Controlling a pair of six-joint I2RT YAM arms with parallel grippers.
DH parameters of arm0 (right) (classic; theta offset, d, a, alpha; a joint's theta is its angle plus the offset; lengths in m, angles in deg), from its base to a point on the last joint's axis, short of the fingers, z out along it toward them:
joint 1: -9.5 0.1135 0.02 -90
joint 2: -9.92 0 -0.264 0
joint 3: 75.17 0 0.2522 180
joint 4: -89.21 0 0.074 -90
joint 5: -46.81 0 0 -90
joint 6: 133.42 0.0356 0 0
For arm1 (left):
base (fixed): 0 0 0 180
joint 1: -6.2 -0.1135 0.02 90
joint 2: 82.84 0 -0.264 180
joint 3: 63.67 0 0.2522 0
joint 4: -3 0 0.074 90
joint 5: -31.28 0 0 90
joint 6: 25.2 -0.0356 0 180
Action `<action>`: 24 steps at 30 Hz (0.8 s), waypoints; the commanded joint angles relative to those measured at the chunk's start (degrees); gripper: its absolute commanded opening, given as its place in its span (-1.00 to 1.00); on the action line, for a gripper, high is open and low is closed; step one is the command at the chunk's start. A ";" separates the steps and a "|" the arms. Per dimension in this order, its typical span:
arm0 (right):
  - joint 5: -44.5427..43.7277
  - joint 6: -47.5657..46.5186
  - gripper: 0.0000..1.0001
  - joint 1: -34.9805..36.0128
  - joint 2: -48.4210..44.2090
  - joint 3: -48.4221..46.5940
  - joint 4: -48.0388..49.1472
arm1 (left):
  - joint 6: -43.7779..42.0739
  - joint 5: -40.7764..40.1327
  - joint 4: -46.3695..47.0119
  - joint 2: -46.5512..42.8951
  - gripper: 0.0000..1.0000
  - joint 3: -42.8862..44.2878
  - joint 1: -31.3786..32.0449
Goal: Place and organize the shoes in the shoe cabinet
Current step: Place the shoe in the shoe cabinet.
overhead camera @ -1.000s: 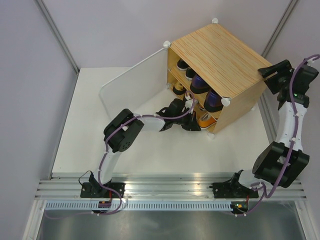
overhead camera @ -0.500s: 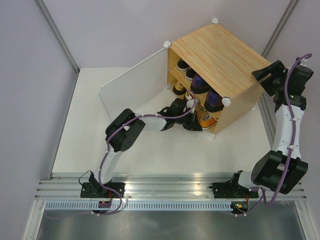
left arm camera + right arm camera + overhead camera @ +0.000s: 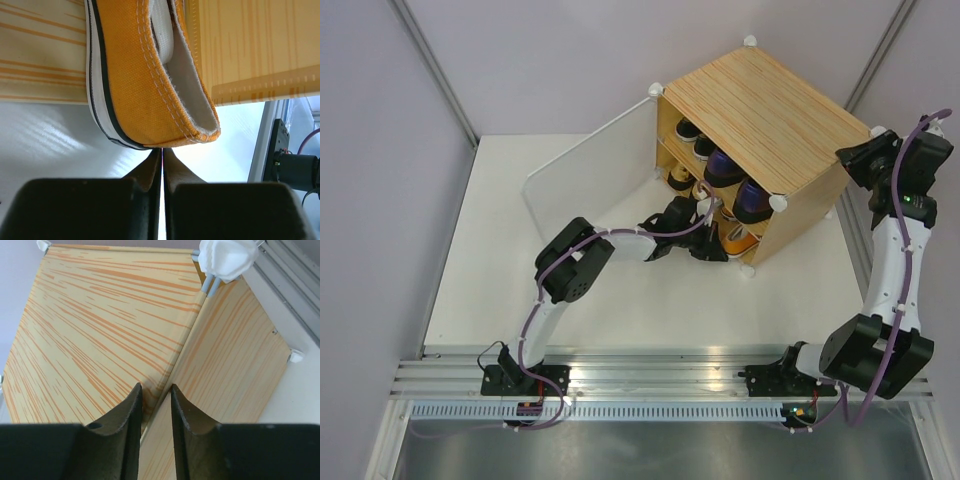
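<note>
So, our left gripper is pinched fully closed with nothing between the fingers. The heel of an orange sneaker sits right at the fingertips; it looks like the tips are nudging the white sole, though we can't tell for sure whether they touch. That sneaker lies on its side in our wrist view, at the front of the shoe cabinet, down in the lower compartment, heel facing out. From above, the cabinet sits at the far right of the table, with its white door swung wide open to the left. Purple loafers and black sneakers are on the upper shelf, and something gold shows on the lower level beside the orange pair.

Our right gripper is up at the cabinet's top right edge, below the white corner knob. Its fingers are slightly apart, straddling that edge. We can't tell whether they're touching the wood.
</note>
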 commanded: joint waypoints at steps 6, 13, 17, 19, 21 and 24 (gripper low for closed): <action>2.76 -2.35 -0.74 6.84 -1.04 3.23 -3.88 | 3.04 -6.30 7.18 3.92 -0.87 6.97 -0.64; 1.26 -3.40 -0.99 9.65 -2.62 3.40 -5.03 | 1.82 -6.38 8.32 1.47 -0.47 2.59 -0.64; 0.03 -3.93 -0.98 11.06 -4.11 4.11 -5.64 | -0.55 -9.02 9.99 -4.59 -0.06 -4.96 -1.17; -0.32 -4.02 -0.96 11.42 -4.47 4.55 -5.56 | -0.82 -9.90 11.57 -8.37 0.06 -9.53 -2.31; -0.67 -3.93 -0.95 11.42 -4.91 4.72 -5.56 | -0.39 -9.91 12.98 -11.35 0.11 -13.22 -3.97; -1.20 -4.02 -0.94 11.42 -5.43 4.81 -5.56 | 1.02 -8.42 15.44 -13.21 0.18 -16.40 -6.08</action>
